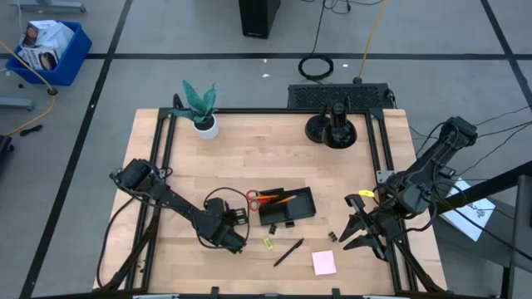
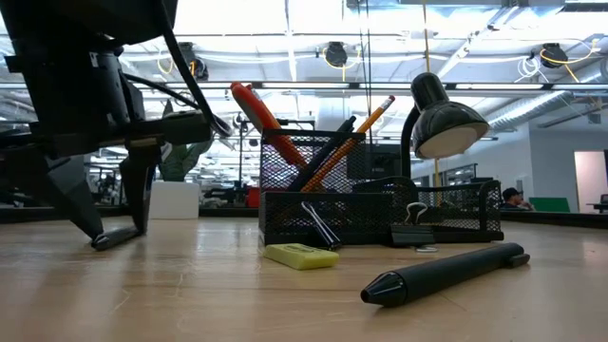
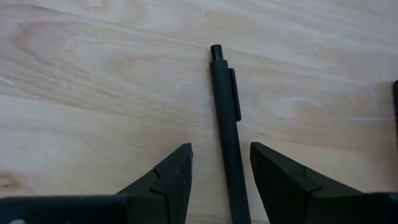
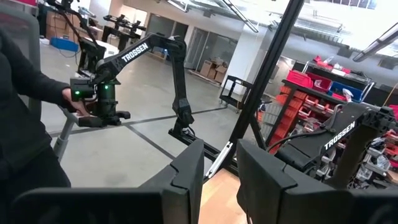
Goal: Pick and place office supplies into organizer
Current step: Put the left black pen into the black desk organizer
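Item: slim black pen (image 3: pixel 225 118); lies flat on the bare bench (image 1: pixel 249 154), running up the centre of the left wrist view, clip side showing, cap end toward the top; in the high view it is hidden under the left pincer. Handling, as judged: light, stiff, smooth-barrelled, apt to roll or slip; best taken across the barrel near its middle, below the clip.

Left pincer (image 3: pixel 221 163): open, one finger to each side of the pen barrel, not closed on it; low over the bench, lower centre-left of the high view (image 1: pixel 235 241).

Organizer: black mesh tray, centre of the high view; already carries red-handled scissors (image 1: pixel 253 197) and orange pencils (image 1: pixel 278 199), standing tilted in the low view.

Loose stock nearby: yellow-green piece (image 1: pixel 268 243) right of left pincer and pen; pink sticky-note pad (image 1: pixel 324 262) at lower right of centre; small black clips (image 1: pixel 331 236) right of the pen.

Right pincer (image 1: pixel 359 231): parked at the right edge of the bench, fingers apart, empty.

Other: potted plant (image 1: pixel 201 108) upper left; round black stand (image 1: pixel 331 127) upper right; both well apart from the work. Possible obstruction: the yellow-green piece, close to the left pincer's path toward the organizer.
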### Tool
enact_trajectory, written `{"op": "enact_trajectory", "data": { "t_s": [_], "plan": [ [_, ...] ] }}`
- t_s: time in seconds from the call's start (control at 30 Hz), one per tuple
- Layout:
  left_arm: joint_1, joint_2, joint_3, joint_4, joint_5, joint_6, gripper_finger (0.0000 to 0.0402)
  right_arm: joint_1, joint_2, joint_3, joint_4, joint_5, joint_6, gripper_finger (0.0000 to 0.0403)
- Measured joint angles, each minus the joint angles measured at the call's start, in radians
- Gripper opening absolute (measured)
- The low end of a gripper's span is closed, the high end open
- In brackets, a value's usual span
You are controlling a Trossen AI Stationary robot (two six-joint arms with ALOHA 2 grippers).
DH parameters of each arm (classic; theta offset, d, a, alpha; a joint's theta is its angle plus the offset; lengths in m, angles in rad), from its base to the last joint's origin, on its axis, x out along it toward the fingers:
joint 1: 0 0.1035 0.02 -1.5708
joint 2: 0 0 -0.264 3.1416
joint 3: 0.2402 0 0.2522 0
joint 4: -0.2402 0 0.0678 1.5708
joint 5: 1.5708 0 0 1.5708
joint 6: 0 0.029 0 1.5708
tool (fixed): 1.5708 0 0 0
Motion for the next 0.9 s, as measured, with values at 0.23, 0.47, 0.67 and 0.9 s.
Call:
{"op": "enact_trajectory", "data": {
  "t_s": [0.23,0.47,0.67,0.9],
  "plan": [
    [0.001,0.0,0.0,-0.014,0.055,0.014,0.017,0.0,0.0,0.0,0.006,0.0,0.0,0.0089],
    [0.001,0.0,0.0,-0.026,0.109,0.021,0.017,0.0,0.0,0.0,0.008,0.0,0.0,0.0089],
    [0.0,0.0,0.0,-0.04,0.147,0.041,0.017,0.0,0.0,0.0,0.008,0.0,0.0,0.0089],
    [-0.007,0.001,-0.001,-0.065,0.184,0.037,0.017,0.0,0.0,0.0,0.008,0.0,-0.001,0.0089]
  ]
}}
